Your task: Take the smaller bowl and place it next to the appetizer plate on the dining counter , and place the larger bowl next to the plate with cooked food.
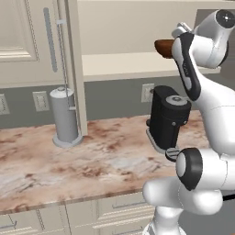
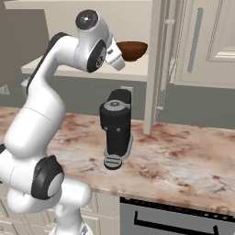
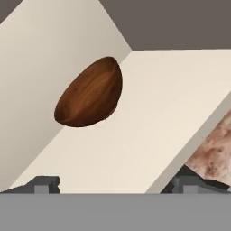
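Nearest me, the coffee machine [image 2: 116, 131] stands on the marbled tabletop [image 2: 183, 160]. I have the claw [image 3: 115, 186] spread wide and empty, aimed level along the shelf [image 3: 149, 135] for a rim grab. The bowl [image 3: 90, 93] sits farther back on that shelf, by the cabinet's back wall.

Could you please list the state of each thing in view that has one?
Bowl: upright on the cream shelf, untouched.
Gripper: open, empty, short of the bowl.
Cabinet door: swung open, edge-on.
Coffee machine: standing on the marbled counter.
Paper towel holder: upright.
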Robot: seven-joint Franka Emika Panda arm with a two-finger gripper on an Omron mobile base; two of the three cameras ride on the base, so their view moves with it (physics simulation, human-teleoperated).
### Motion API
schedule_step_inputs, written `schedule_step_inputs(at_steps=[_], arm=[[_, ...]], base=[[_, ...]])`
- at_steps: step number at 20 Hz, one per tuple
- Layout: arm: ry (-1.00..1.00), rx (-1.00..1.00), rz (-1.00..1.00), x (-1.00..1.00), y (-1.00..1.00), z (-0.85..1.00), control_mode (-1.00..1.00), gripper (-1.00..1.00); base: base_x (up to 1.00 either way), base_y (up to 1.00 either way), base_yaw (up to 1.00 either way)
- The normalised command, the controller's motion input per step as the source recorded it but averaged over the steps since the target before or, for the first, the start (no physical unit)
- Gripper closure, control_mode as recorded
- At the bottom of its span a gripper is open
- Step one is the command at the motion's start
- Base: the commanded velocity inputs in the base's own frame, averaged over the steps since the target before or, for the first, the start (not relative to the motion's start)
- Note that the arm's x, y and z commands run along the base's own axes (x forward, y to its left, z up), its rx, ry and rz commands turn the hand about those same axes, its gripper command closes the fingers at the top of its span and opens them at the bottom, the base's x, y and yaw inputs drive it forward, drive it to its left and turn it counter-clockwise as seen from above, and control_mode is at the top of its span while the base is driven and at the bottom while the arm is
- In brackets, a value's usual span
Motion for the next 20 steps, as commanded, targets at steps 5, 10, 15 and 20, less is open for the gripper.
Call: schedule_step_inputs(at_steps=[5, 10, 15, 20], arm=[[0.0, 0.0, 0.0, 0.24, -0.16, -0.13, -1.0, -1.0], [0.0, 0.0, 0.0, 0.29, -0.15, -0.15, -1.0, -1.0], [0.0, 0.0, 0.0, 0.31, -0.1, -0.07, -1.0, -1.0], [0.0, 0.0, 0.0, 0.33, -0.02, 0.0, -1.0, -1.0]], base=[[0.0, 0.0, 0.0], [0.0, 0.0, 0.0], [0.0, 0.0, 0.0], [0.0, 0.0, 0.0]])
